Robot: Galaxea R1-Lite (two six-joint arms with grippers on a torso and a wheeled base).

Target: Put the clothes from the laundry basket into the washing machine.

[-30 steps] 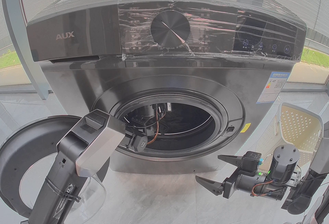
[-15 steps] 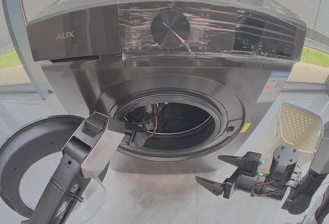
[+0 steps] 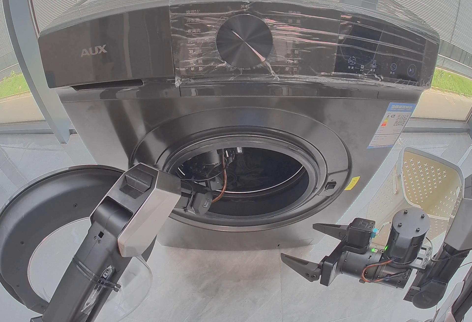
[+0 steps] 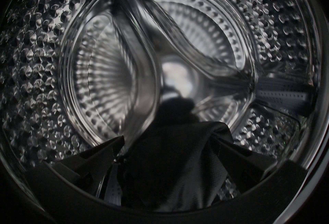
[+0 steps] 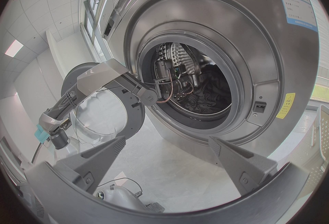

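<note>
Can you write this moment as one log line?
left gripper: open inside drum, dark cloth between its jaws | right gripper: open, empty, outside washing machine | door: open | laundry basket: beside machine

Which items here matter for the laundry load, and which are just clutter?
In the job:
washing machine
open door
drum
dark garment, between the fingers of the open left claw
laundry basket
right claw, open and empty

Just there:
control dial
energy label
yellow sticker
</note>
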